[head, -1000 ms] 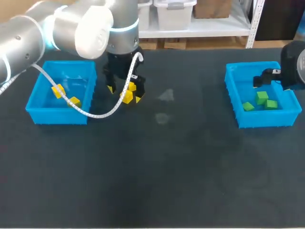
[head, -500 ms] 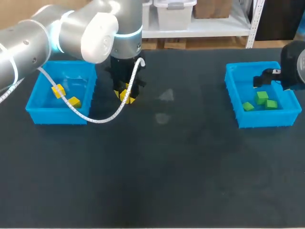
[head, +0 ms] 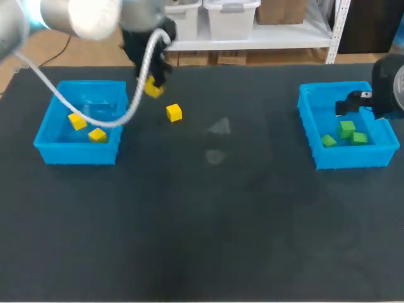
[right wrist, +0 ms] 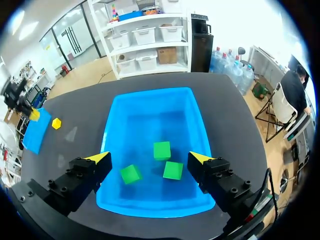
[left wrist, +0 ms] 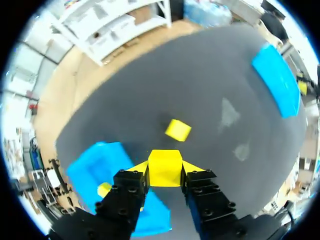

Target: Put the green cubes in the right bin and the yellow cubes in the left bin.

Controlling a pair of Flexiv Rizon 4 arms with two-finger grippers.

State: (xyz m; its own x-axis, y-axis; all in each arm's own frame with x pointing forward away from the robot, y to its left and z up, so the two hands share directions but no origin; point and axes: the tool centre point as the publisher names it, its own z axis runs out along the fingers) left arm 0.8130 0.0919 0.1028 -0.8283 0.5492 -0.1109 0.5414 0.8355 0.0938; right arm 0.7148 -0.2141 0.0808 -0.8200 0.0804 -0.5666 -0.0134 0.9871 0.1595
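As the left gripper point(left wrist: 165, 169) is clamping a yellow cube point(left wrist: 165, 161) just outside the left bin point(head: 44, 144)'s rim, the right gripper point(right wrist: 150, 158) is gaping.

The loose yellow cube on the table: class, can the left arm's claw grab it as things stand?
Probably not yet. The left claw is shut on a second yellow cube, so it must drop that first. Otherwise the way looks free: nothing stands around the loose yellow cube.
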